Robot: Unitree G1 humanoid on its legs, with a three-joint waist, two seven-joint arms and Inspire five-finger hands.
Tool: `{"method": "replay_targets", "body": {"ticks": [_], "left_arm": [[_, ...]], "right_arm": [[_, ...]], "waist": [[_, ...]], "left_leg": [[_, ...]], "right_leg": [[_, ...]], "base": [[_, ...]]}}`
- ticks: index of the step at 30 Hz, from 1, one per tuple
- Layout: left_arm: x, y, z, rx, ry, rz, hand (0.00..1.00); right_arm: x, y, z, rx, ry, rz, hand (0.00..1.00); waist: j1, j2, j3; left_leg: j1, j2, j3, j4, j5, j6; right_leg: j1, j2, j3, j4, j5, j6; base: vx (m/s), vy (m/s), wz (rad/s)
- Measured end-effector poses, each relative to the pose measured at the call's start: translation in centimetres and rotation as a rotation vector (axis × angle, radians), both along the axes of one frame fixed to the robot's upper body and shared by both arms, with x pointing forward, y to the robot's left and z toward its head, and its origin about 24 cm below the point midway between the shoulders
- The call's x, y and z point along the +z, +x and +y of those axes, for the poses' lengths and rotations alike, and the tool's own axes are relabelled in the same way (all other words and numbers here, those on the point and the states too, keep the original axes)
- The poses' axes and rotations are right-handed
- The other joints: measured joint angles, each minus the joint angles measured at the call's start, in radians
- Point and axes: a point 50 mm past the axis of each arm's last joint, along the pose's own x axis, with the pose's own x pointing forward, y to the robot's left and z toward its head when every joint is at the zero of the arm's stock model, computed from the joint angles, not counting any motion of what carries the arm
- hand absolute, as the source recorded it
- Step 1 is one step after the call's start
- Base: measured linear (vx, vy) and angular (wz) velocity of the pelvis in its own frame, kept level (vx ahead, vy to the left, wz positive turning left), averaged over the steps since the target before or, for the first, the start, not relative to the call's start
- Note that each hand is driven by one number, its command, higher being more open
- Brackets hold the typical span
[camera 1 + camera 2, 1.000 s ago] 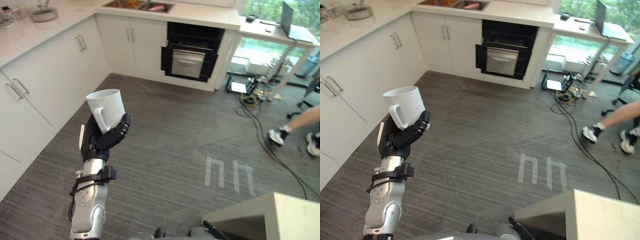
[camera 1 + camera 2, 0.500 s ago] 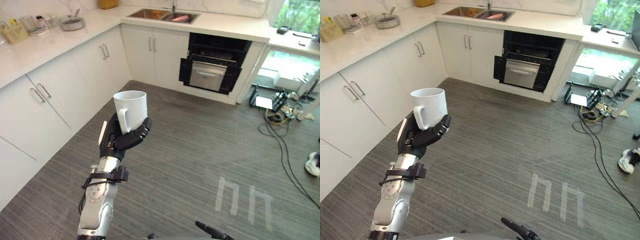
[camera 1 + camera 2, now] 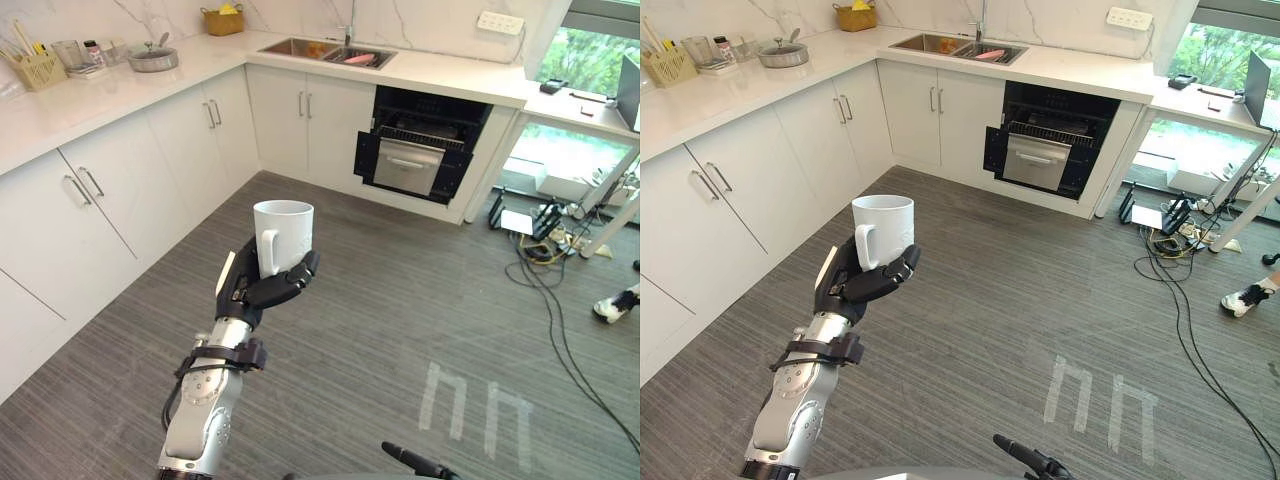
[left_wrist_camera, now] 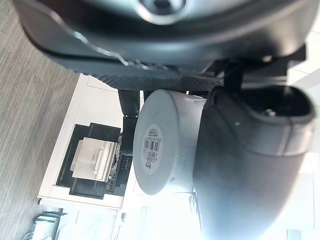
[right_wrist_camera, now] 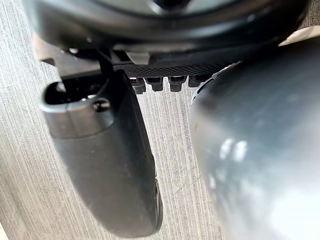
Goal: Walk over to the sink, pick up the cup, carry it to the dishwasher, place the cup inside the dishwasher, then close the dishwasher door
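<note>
A white cup [image 3: 284,233] stands upright in my left hand [image 3: 262,288], whose dark fingers curl round its lower body below the handle. I hold it at chest height over the grey floor. In the left wrist view the cup's base [image 4: 162,150] shows between thumb and fingers, with the dishwasher beyond it. The dishwasher [image 3: 415,160] is a black opening under the far counter, its door partly lowered. The sink [image 3: 330,50] lies in the counter just left of it. My right hand [image 5: 105,150] hangs over the floor, thumb relaxed, holding nothing.
White cabinets [image 3: 110,190] run along the left wall and the back. A pan [image 3: 152,58] and a utensil basket [image 3: 38,68] stand on the counter. Cables [image 3: 545,250] trail on the floor at right, near a person's shoe [image 3: 612,305]. Tape marks [image 3: 475,410] lie ahead.
The camera has swung, bringing more of the counter and sink into view. The cup stays held the same way. The person's legs have moved off to the right.
</note>
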Motion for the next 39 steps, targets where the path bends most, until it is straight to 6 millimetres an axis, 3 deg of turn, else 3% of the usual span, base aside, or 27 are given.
{"method": "replay_targets", "body": {"ticks": [2, 4, 6, 7, 8, 9, 11, 12, 13, 15, 18, 19, 20, 22, 23, 24, 25, 27, 28, 29, 30, 33, 35, 36, 37, 38, 39], "left_arm": [[0.0, 0.0, -0.2, 0.0, -0.014, 0.002, 0.0], [-0.1, 0.2, -1.3, -0.016, -0.064, 0.016, 0.0], [-0.4, 0.2, -2.2, -0.036, -0.11, 0.045, 0.0], [-1.0, 0.2, -2.3, -0.034, -0.143, 0.083, 0.0], [-1.8, 0.2, -2.0, -0.026, -0.161, 0.125, 0.0], [-2.2, 0.2, -1.9, -0.023, -0.169, 0.151, 0.0], [-3.2, 0.7, -1.2, -0.023, -0.157, 0.209, 0.0], [-3.4, 1.1, -0.9, -0.025, -0.156, 0.234, 0.0], [-3.7, 1.7, -0.5, -0.025, -0.155, 0.272, 0.0], [-3.8, 2.1, 0.1, -0.01, -0.162, 0.303, 0.0], [-4.0, 2.0, -0.3, -0.019, -0.19, 0.328, 0.0], [-4.0, 2.0, -0.8, -0.031, -0.21, 0.327, 0.0], [-4.1, 1.9, -0.9, -0.035, -0.214, 0.328, 0.0], [-4.6, 1.4, -1.3, -0.045, -0.199, 0.349, 0.0], [-4.6, 1.3, -1.4, -0.05, -0.194, 0.35, 0.0], [-4.8, 1.2, -2.0, -0.064, -0.184, 0.358, 0.0], [-4.8, 1.2, -2.6, -0.081, -0.199, 0.356, 0.0], [-4.7, 1.2, -3.3, -0.098, -0.23, 0.351, 0.0], [-4.6, 1.1, -3.8, -0.104, -0.254, 0.346, 0.0], [-4.6, 1.1, -3.6, -0.101, -0.253, 0.344, 0.0], [-4.6, 1.1, -3.4, -0.098, -0.249, 0.342, 0.0], [-3.7, 0.6, -1.9, -0.049, -0.252, 0.293, 0.0], [-3.0, -0.4, -1.8, -0.029, -0.231, 0.251, 0.0], [-2.6, -0.7, -1.7, -0.025, -0.21, 0.228, 0.0], [-1.8, -0.9, -1.5, -0.025, -0.168, 0.168, 0.0], [-1.2, -0.7, -1.0, -0.019, -0.128, 0.119, 0.0], [-1.1, -0.7, -0.6, -0.008, -0.112, 0.11, 0.0]], "right_arm": [[-0.1, -0.2, 0.2, -0.003, 0.008, 0.003, 1.0], [-0.1, -0.6, -0.1, -0.02, 0.013, 0.002, 1.0], [-0.1, -1.6, -0.5, -0.035, 0.002, 0.021, 1.0], [0.0, -1.6, -0.9, -0.07, -0.009, 0.005, 1.0], [0.2, -1.2, -1.3, -0.094, -0.018, -0.038, 1.0], [0.2, -1.0, -1.3, -0.103, -0.015, -0.06, 1.0], [0.4, -0.4, -0.8, -0.119, 0.012, -0.127, 1.0], [0.5, -0.1, -0.5, -0.119, 0.02, -0.152, 1.0], [0.5, 0.1, -0.3, -0.115, 0.025, -0.179, 1.0], [0.5, 0.0, -0.1, -0.119, 0.035, -0.184, 1.0], [0.4, -1.3, -0.2, -0.173, 0.035, -0.16, 1.0], [0.4, -1.6, -0.3, -0.2, 0.031, -0.152, 1.0], [0.4, -1.9, -0.4, -0.218, 0.029, -0.147, 1.0], [0.4, -3.3, -0.8, -0.284, 0.026, -0.117, 1.0], [0.3, -3.6, -0.8, -0.296, 0.025, -0.104, 1.0], [0.2, -4.4, -0.9, -0.318, 0.004, -0.071, 1.0], [0.3, -4.7, -1.6, -0.311, -0.021, -0.065, 1.0], [0.5, -5.2, -2.5, -0.264, -0.068, -0.053, 1.0], [0.8, -5.4, -3.7, -0.249, -0.121, -0.056, 1.0], [0.8, -5.0, -3.7, -0.244, -0.13, -0.079, 1.0], [0.9, -4.5, -3.9, -0.235, -0.139, -0.104, 1.0], [1.9, 1.2, -3.7, -0.131, -0.163, -0.298, 1.0], [4.0, 5.9, -2.9, -0.068, -0.195, -0.497, 1.0], [4.5, 6.8, -2.6, -0.062, -0.2, -0.544, 1.0], [5.6, 8.5, -2.2, -0.05, -0.215, -0.64, 1.0], [6.5, 10.1, -1.3, -0.053, -0.211, -0.71, 1.0], [7.0, 10.8, -1.2, -0.054, -0.215, -0.743, 1.0]], "waist": [[0.001, -0.009, 0.001], [-0.003, -0.02, 0.001], [-0.003, -0.022, 0.013], [-0.003, -0.018, 0.031], [-0.009, -0.016, 0.041], [-0.017, -0.012, 0.046], [-0.031, -0.008, 0.055], [-0.031, -0.009, 0.057], [-0.032, -0.012, 0.058], [-0.039, -0.026, 0.059], [-0.058, -0.019, 0.051], [-0.054, -0.011, 0.048], [-0.052, 0.005, 0.048], [-0.061, 0.057, 0.01], [-0.06, 0.053, 0.003], [-0.073, 0.051, 0.003], [-0.081, 0.047, 0.02], [-0.073, 0.085, 0.064], [-0.055, 0.137, 0.077], [-0.042, 0.124, 0.09], [-0.03, 0.115, 0.096], [-0.001, 0.086, 0.113], [-0.001, 0.09, 0.11], [0.0, 0.096, 0.109], [0.01, 0.104, 0.109], [0.026, 0.059, 0.118], [0.025, 0.045, 0.117]], "left_leg": [[-0.01, -0.003, 0.002, 0.0, -0.005, -0.003], [-0.026, -0.006, 0.119, 0.008, -0.031, 0.013], [-0.004, -0.027, 0.132, 0.009, -0.038, 0.018], [0.017, -0.046, 0.125, 0.019, -0.052, 0.048], [0.041, -0.065, 0.113, 0.046, -0.076, 0.078], [0.048, -0.065, 0.102, 0.063, -0.089, 0.087], [0.048, -0.045, 0.074, 0.12, -0.132, 0.109], [0.05, -0.043, 0.069, 0.13, -0.144, 0.11], [0.062, -0.053, 0.067, 0.128, -0.161, 0.102], [0.096, -0.094, 0.064, 0.13, -0.187, 0.097], [0.121, -0.115, 0.021, 0.235, -0.308, 0.107], [0.128, -0.098, 0.011, 0.277, -0.365, 0.101], [0.139, -0.084, 0.008, 0.281, -0.384, 0.093], [0.197, -0.015, 0.009, 0.254, -0.414, 0.022], [0.177, -0.002, 0.024, 0.305, -0.416, -0.006], [0.092, 0.023, 0.07, 0.506, -0.366, -0.117], [0.04, 0.033, 0.117, 0.653, -0.281, -0.134], [-0.057, 0.145, 0.215, 0.983, -0.12, -0.103], [-0.18, 0.255, 0.238, 1.219, -0.184, -0.022], [-0.244, 0.268, 0.241, 1.259, -0.218, 0.019], [-0.28, 0.268, 0.246, 1.248, -0.242, 0.023], [-0.403, 0.247, 0.247, 0.888, -0.277, 0.002], [-0.395, 0.186, 0.178, 0.365, -0.157, -0.072], [-0.394, 0.185, 0.152, 0.278, -0.125, -0.094], [-0.399, 0.196, 0.115, 0.24, -0.105, -0.115], [-0.397, 0.169, 0.117, 0.362, -0.022, -0.1], [-0.406, 0.156, 0.118, 0.425, -0.024, -0.096]], "right_leg": [[-0.012, -0.005, -0.004, 0.009, -0.001, 0.0], [-0.064, -0.053, -0.038, 0.094, -0.05, 0.016], [-0.098, -0.1, -0.061, 0.238, -0.097, 0.036], [-0.16, -0.143, -0.059, 0.426, -0.107, 0.038], [-0.255, -0.189, -0.049, 0.651, -0.092, 0.006], [-0.284, -0.183, -0.029, 0.705, -0.116, 0.001], [-0.387, -0.102, -0.012, 0.656, -0.162, -0.018], [-0.432, -0.068, -0.009, 0.558, -0.134, 0.007], [-0.466, -0.037, -0.006, 0.371, -0.055, 0.03], [-0.51, -0.033, -0.005, 0.198, 0.036, 0.043], [-0.494, -0.033, -0.03, 0.169, 0.091, -0.015], [-0.485, -0.018, -0.038, 0.177, 0.157, -0.064], [-0.481, -0.006, -0.049, 0.188, 0.18, -0.071], [-0.473, 0.051, -0.077, 0.236, 0.214, -0.087], [-0.465, 0.051, -0.084, 0.242, 0.232, -0.109], [-0.438, 0.039, -0.107, 0.265, 0.186, -0.111], [-0.421, 0.025, -0.139, 0.306, 0.146, -0.114], [-0.279, 0.073, -0.142, 0.194, 0.103, -0.12], [-0.18, 0.121, -0.12, 0.146, 0.07, -0.124], [-0.138, 0.114, -0.092, 0.142, 0.041, -0.116], [-0.114, 0.103, -0.07, 0.14, 0.026, -0.111], [-0.024, 0.045, 0.048, 0.126, -0.013, -0.058], [0.026, 0.007, 0.111, 0.126, -0.037, -0.041], [0.039, 0.006, 0.125, 0.127, -0.048, -0.035], [0.08, 0.007, 0.153, 0.134, -0.105, -0.013], [0.134, -0.051, 0.175, 0.146, -0.17, 0.007], [0.145, -0.074, 0.177, 0.164, -0.178, 0.012]], "base": [[0.0, 0.002, 0.08], [0.03, 0.038, 0.46], [0.08, 0.093, 0.43], [0.07, 0.16, 0.23], [0.06, 0.168, 0.2], [0.07, 0.127, 0.35], [0.11, 0.139, 0.4], [0.14, 0.144, 0.27], [0.19, 0.123, 0.21], [0.25, 0.107, 0.18], [0.44, 0.086, 0.39], [0.5, 0.061, 0.18], [0.57, 0.042, 0.1], [0.62, 0.01, 0.06], [0.74, -0.023, 0.21], [0.68, -0.076, 0.27], [0.8, -0.121, 0.29], [0.61, -0.122, -0.02], [0.69, -0.01, -0.43], [0.56, 0.065, -0.66], [0.56, 0.096, -0.95], [0.57, 0.184, -1.15], [0.58, 0.358, -0.86], [0.56, 0.479, -0.86], [0.55, 0.53, -0.9], [0.54, 0.537, -0.82], [0.5, 0.506, -0.53]]}}
